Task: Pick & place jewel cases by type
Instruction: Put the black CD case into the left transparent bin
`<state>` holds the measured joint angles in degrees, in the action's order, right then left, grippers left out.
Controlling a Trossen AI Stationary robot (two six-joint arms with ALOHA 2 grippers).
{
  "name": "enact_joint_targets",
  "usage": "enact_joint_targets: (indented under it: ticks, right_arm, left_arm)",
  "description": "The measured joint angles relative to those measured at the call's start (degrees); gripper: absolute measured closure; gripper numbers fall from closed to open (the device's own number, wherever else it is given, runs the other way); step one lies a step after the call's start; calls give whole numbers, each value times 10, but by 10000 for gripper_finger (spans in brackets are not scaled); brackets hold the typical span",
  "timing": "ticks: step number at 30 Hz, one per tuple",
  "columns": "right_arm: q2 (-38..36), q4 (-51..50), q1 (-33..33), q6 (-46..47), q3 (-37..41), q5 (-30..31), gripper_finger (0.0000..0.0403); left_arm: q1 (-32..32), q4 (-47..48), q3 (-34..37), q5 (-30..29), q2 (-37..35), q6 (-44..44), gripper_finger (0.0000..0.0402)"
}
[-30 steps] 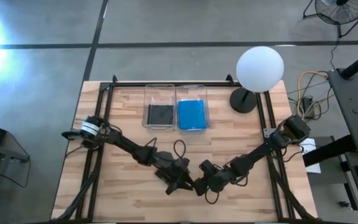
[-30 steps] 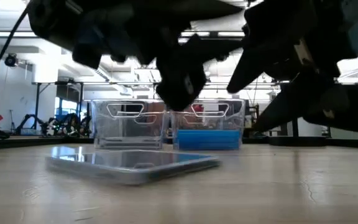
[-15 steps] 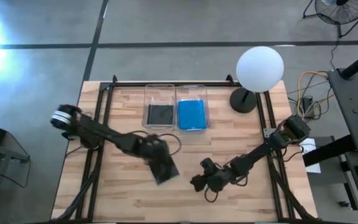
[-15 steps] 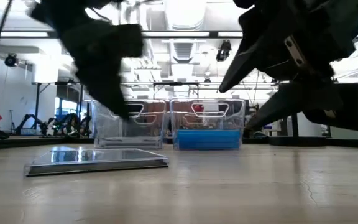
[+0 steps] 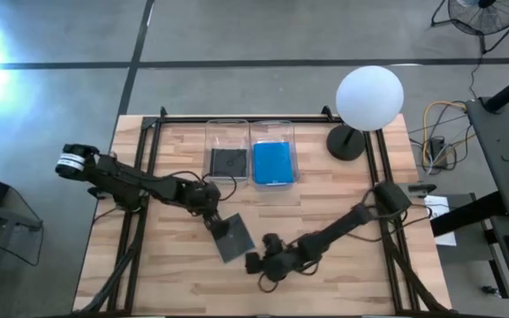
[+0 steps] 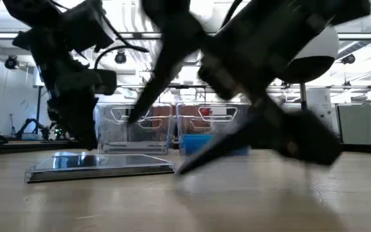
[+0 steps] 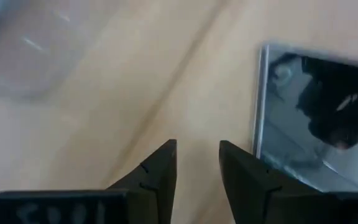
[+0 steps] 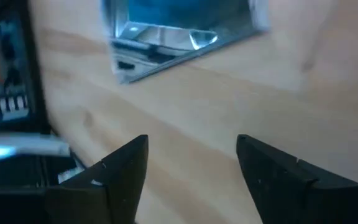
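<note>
Your left gripper [image 5: 212, 221] hangs over the middle of the wooden counter [image 5: 343, 194], at the far corner of a dark jewel case [image 5: 233, 238] that lies flat and loose on the wood. In the left wrist view its fingers [image 7: 157, 171] stand only a narrow gap apart with bare wood between them, holding nothing; the case's shiny edge [image 7: 303, 118] sits just beside them.

Your right gripper [image 5: 256, 262] is low at the near side of the counter, just beside the same case's near corner. Its fingers [image 8: 120, 168] are spread wide apart and empty, with bare wood between them.

At the far side of the counter you have two clear bins side by side. The left bin [image 5: 227, 152] holds a dark jewel case [image 5: 228, 162]; the right bin [image 5: 274, 152] holds a blue jewel case [image 5: 272, 162]. A white globe lamp [image 5: 369, 97] stands at the far right corner, well apart from both bins. In the low view the loose case [image 6: 98, 166] lies flat in front of the bins.
</note>
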<state>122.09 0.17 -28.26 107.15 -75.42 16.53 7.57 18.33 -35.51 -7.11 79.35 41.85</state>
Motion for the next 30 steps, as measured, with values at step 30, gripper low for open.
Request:
enact_joint_targets:
  ticks: [30]
  right_arm:
    - [92, -183, 40, -11, -185, 66, 155]
  left_arm:
    - [187, -115, 36, 86, 39, 163, 298]
